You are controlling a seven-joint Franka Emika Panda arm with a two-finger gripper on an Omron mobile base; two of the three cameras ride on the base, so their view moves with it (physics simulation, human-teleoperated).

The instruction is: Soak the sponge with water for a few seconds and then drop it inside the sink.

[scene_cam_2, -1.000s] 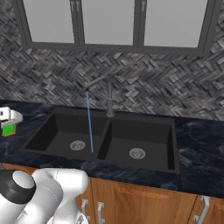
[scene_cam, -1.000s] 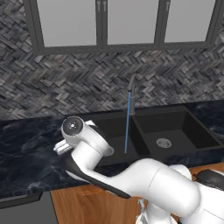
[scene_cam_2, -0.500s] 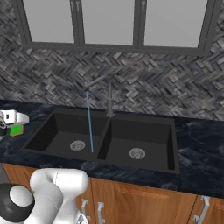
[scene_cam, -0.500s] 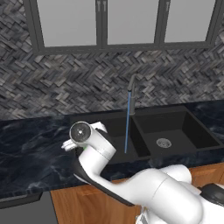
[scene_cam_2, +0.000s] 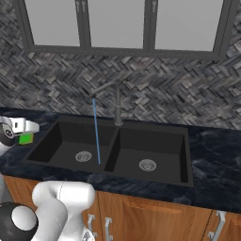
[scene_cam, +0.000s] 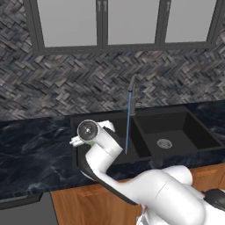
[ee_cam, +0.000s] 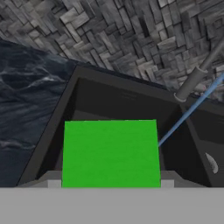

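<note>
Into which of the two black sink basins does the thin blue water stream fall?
The left basin of the black sink: the thin blue water stream ends beside its round drain, while the right basin receives none.

We observe the sponge (ee_cam: 110, 153), green face showing, above the left edge of the black double-basin sink (scene_cam_2: 155, 162). The thin blue water (scene_cam_2: 96, 132) falls straight into the left basin, apart from the sponge.
</note>
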